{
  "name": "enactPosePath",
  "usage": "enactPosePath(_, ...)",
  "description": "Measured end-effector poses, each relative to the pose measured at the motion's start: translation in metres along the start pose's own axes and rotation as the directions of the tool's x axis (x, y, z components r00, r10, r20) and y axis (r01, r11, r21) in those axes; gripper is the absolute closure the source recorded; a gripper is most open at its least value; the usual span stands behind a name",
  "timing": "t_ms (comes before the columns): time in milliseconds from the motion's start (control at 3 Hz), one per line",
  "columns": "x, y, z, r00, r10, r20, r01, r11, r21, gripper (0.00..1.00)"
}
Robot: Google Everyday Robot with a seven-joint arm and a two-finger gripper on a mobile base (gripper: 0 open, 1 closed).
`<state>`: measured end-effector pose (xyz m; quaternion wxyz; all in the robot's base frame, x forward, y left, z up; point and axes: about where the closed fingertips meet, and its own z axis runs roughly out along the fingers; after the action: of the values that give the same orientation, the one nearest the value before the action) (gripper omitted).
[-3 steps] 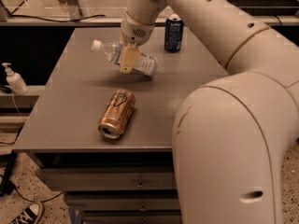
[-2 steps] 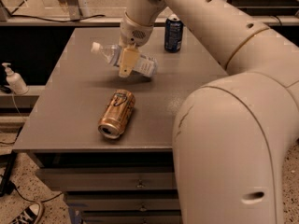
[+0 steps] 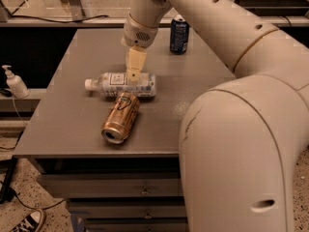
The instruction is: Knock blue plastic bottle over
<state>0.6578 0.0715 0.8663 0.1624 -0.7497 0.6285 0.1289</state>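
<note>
The blue plastic bottle [image 3: 112, 82] is clear with a white cap and a printed label. It lies on its side on the grey table [image 3: 72, 57], cap pointing left. Its lower side touches or nearly touches the gold can. My gripper [image 3: 133, 70] hangs from the beige arm straight above the bottle's middle, its tip at or just over the bottle's upper side. The gripper covers a small part of the bottle.
A gold can [image 3: 120, 116] lies on its side just in front of the bottle, near the table's front edge. A dark blue can [image 3: 179, 34] stands upright at the back. A white pump bottle [image 3: 15, 82] stands off the table at the left. My arm's bulk fills the right side.
The bottle was tilted up off the table by the gripper. Now it lies flat on its side, lower and nearer the gold can. The gripper has not come down with it.
</note>
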Motion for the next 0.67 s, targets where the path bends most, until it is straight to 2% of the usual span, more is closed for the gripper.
enactPosePath(333,0.004,-0.003,-0.008,0.997,0.054,0.064,-0.056,0.9979,0.032,0.00)
enactPosePath(667,0.013,-0.007,-0.024,0.975,0.136,0.177,-0.152,0.9853,0.078,0.00)
